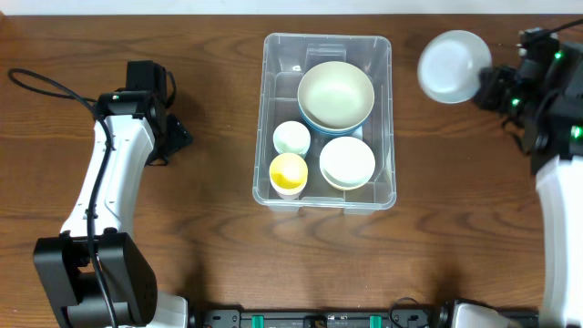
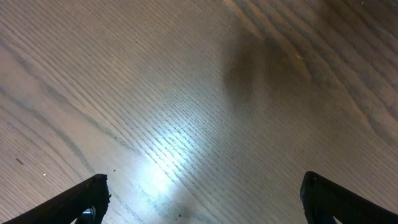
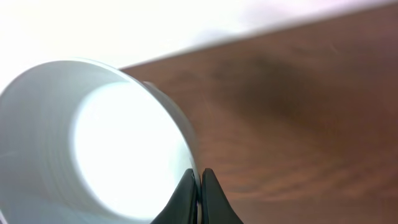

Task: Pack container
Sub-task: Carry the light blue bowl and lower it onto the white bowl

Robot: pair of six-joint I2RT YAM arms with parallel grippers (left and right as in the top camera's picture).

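Overhead view: the large clear plastic rectangular bin [image 1: 267, 137] w/ rounded corners sits mid-table on the dark brown wooden tabletop [image 1: 209, 55], between the two arms.

Inside the bin:
- far end: a big pale green round bowl [image 1: 335, 94], nested in a blue bowl [image 1: 319, 128] whose rim shows at the near edge
- near right: a cream round bowl [image 1: 346, 161]
- left side: a small white cup [image 1: 291, 138], w/ a small yellow cup [image 1: 288, 172] just beside it on the near side

All stand upright, mouths up.

R side: the right gripper [image 1: 490, 87] is off the bin's far right corner, apart from it. It has a white round bowl [image 1: 453, 66] by the rim, w/ the bowl tipped so its mouth faces the camera.

Right wrist view: the right gripper [image 3: 199, 186] is pinched tight. Its two dark fingertips [image 3: 186, 196] are almost meeting, w/ the thin rim of the white round bowl [image 3: 93, 143] between them. One finger is inside the bowl, one outside. The bowl is held tipped up above the table, w/ the brown wood behind it, and its inside is glare-white.

L side: the left gripper [image 1: 173, 137] is well left of the bin, over bare wood.

Left wrist view: the left gripper [image 2: 202, 193] is spread fully wide, w/ one finger [image 2: 81, 199] showing in each bottom corner. Nothing is between them, only wood grain w/ a bright light patch.
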